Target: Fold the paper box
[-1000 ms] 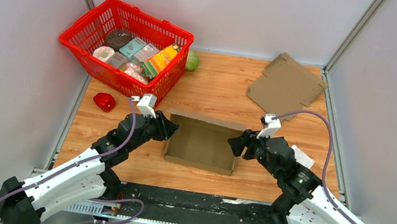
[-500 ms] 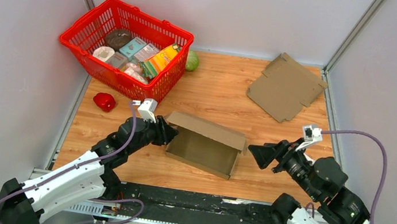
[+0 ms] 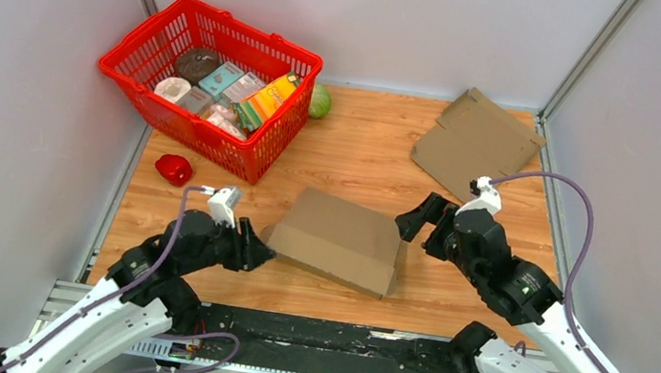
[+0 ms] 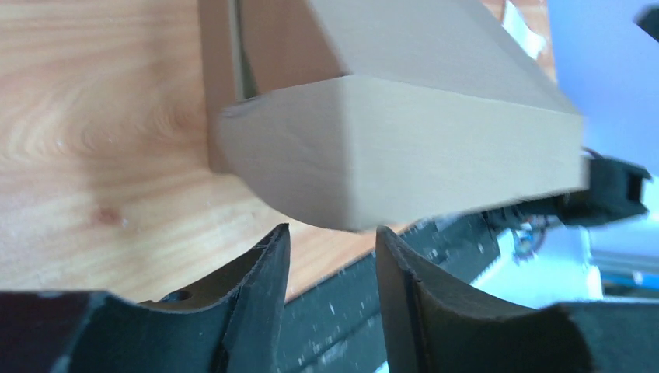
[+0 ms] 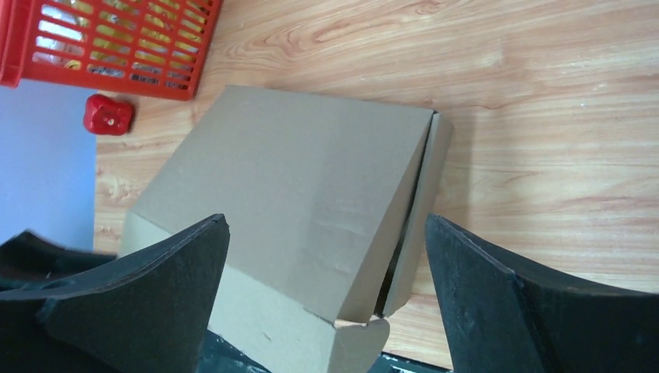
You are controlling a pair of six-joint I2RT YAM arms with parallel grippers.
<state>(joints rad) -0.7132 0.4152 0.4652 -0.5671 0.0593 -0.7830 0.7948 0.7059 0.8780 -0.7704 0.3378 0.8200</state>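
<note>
The brown paper box [image 3: 339, 241] lies in the middle of the wooden table, its lid folded down over the tray and one side flap standing slightly ajar at its right end. My left gripper [image 3: 256, 246] sits just off the box's left end, open, touching nothing. In the left wrist view the box corner [image 4: 404, 148] hangs just past the left gripper [image 4: 330, 233]. My right gripper [image 3: 414, 219] hovers at the box's right end, spread wide. In the right wrist view the box [image 5: 295, 179] shows beyond the empty right gripper [image 5: 326, 221].
A red basket [image 3: 208, 137] full of groceries stands at the back left, with a green ball [image 3: 320, 101] beside it. A small red object [image 3: 174, 169] lies left of the box. A flat cardboard sheet [image 3: 477, 143] lies at the back right. A black rail [image 3: 317, 334] runs along the near edge.
The box's lid has come down from open to shut. Both grippers opened and left the box's ends; the left arm drew back toward the near left, and the right swung out and back.
</note>
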